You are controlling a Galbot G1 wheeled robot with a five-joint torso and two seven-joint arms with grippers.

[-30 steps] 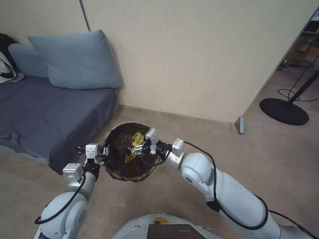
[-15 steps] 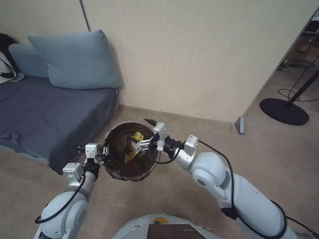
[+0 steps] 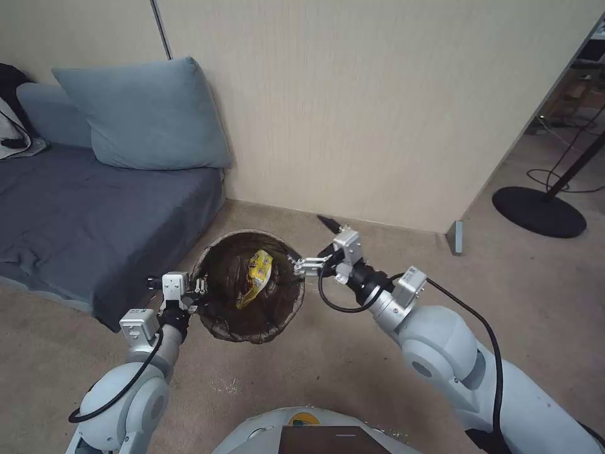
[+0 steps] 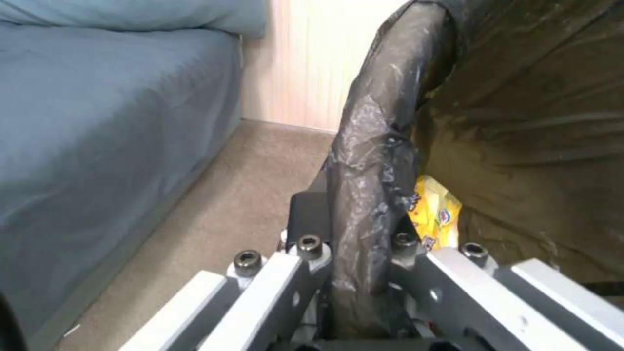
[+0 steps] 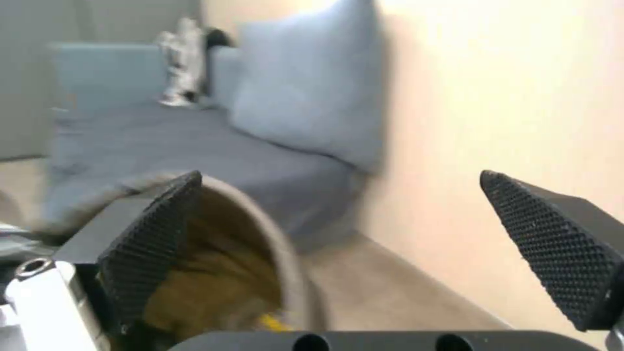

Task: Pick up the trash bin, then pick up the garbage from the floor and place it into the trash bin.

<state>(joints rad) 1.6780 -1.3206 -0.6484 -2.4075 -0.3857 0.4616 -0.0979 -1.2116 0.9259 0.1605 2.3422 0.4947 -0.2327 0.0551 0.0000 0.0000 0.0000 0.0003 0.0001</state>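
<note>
The trash bin [image 3: 249, 337], lined with a dark bag folded over its rim, hangs just above the carpet. My left gripper [image 3: 196, 291] is shut on its near-left rim. In the left wrist view the bag-covered rim [image 4: 370, 175] runs between that gripper's [image 4: 354, 256] fingers. One piece of garbage, a yellow snack wrapper [image 3: 257, 276], lies inside the bin against the liner [image 4: 437, 214]. My right gripper [image 3: 313, 244] stands open and empty just outside the bin's right rim. In the right wrist view its pads [image 5: 153, 239] are spread wide, with the bin's rim [image 5: 276, 248] below one of them.
A low grey-blue sofa [image 3: 88, 221] with a pillow [image 3: 148, 116] stands close to the left of the bin. A beige wall [image 3: 378, 113] runs behind, ending at a corner [image 3: 455, 236]. A black lamp base [image 3: 539, 211] sits far right. Carpet lies open on the right.
My right gripper has drawn back to the right from over the bin's opening to just outside the rim. The yellow wrapper stays in the bin. The left arm holds still.
</note>
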